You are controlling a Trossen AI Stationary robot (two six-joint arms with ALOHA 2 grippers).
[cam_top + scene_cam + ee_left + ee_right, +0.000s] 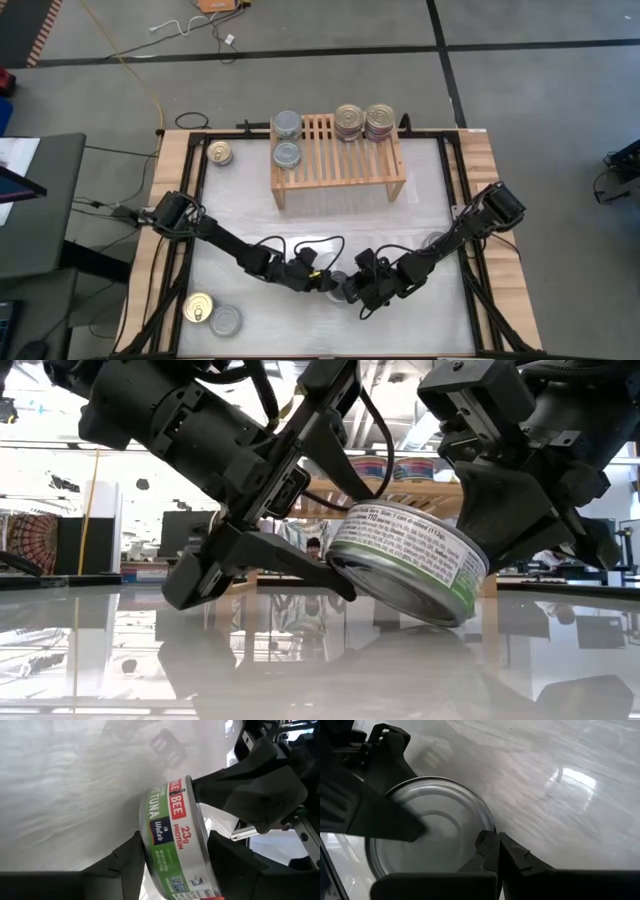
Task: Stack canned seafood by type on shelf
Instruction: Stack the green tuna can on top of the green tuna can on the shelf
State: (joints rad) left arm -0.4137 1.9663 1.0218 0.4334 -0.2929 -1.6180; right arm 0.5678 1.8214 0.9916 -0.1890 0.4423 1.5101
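Both claws meet at one tilted tuna tin [410, 565] — left claw [172, 857] clamped on it, right claw [492, 851] together.

Bright, even light from above. The glossy white table [330, 225] shows pale glare streaks and mirror reflections along its near edge. A tin [410, 565] up close is sharp; the room behind is washed out, the arms nearly black.

Tuna tin [172, 845] (green label): "23g PROTEIN".
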